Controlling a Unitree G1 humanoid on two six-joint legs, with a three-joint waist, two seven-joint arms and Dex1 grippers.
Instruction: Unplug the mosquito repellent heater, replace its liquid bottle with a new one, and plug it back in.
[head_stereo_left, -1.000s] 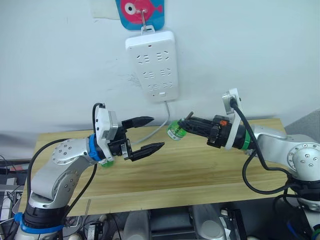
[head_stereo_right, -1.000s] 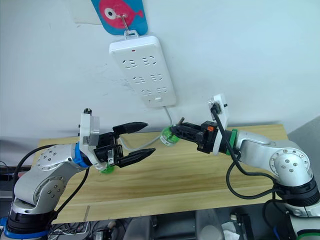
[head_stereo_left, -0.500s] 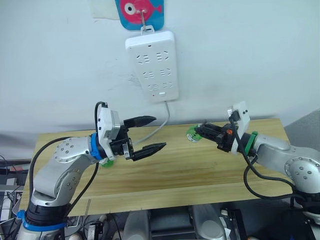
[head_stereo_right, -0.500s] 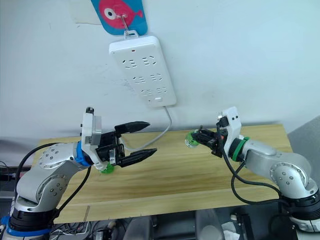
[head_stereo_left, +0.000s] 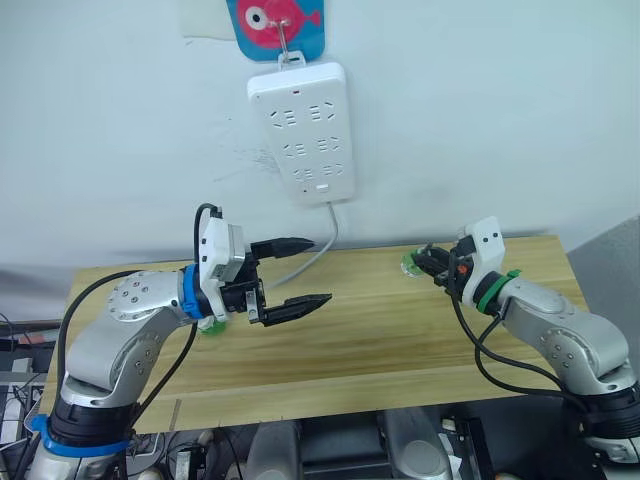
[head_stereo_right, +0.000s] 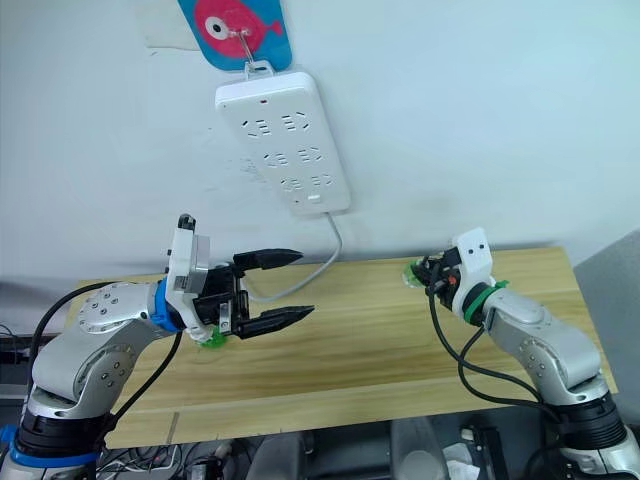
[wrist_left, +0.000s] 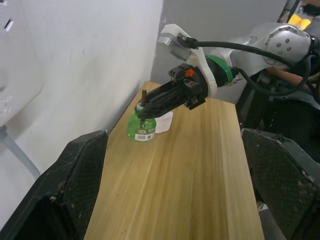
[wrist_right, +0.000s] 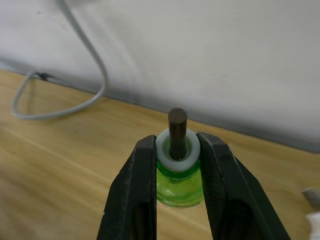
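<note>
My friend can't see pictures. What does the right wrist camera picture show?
Two black gripper fingers pinch the white neck of a small see-through green bottle with a thin dark wick stem poking up. Behind it are a light wooden table, a loop of grey cable, and a white wall.

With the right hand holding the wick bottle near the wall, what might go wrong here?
The right hand pinches only the neck of the liquid bottle, so it may tip on release. A white object sits right beside it and may be bumped. The open left hand hovers over the table, holding nothing.
</note>
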